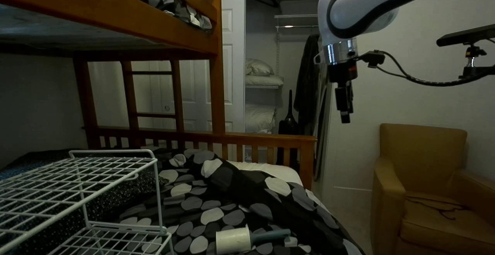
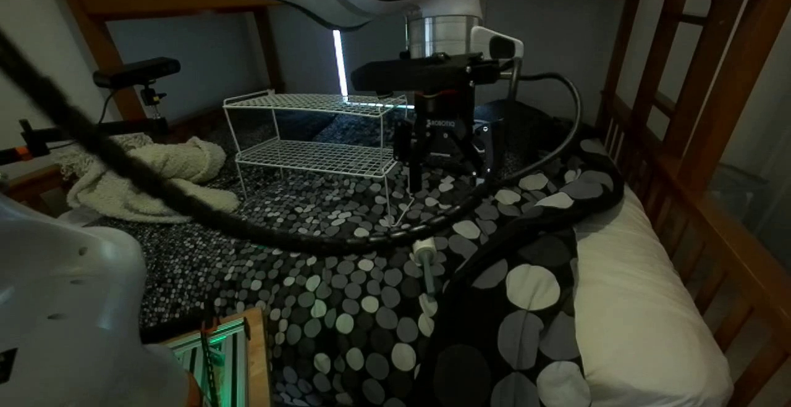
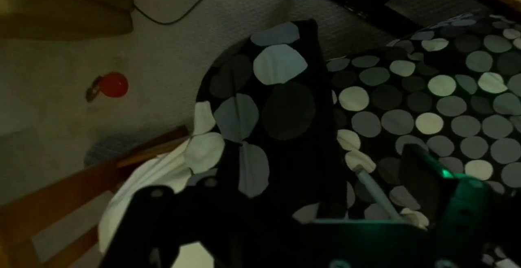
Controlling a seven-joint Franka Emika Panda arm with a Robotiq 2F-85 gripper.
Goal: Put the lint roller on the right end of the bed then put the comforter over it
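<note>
Lint roller (image 1: 233, 241): we are seeing it lying in plain sight on top of the dotty comforter (image 1: 212, 216).
Gripper (image 2: 447, 180): it is hanging up in the air, and we are seeing its two fingers (image 2: 414, 172) standing wide apart.
Roller and gripper: we are finding them apart, with the roller lying lower down; in the wrist view its handle (image 3: 376, 192) is poking out beside one finger (the gripper is getting in the way of the white roll there).
Comforter fold: a thick turned-back part is lying just beside the roller, on the side toward the white bedding (image 2: 642, 308).
Bed (image 1: 267, 139): its brown wooden rail is standing just past the white bedding.
Wire rack (image 2: 315, 155): it is standing on the bed, and the roller is lying near one of its legs.
</note>
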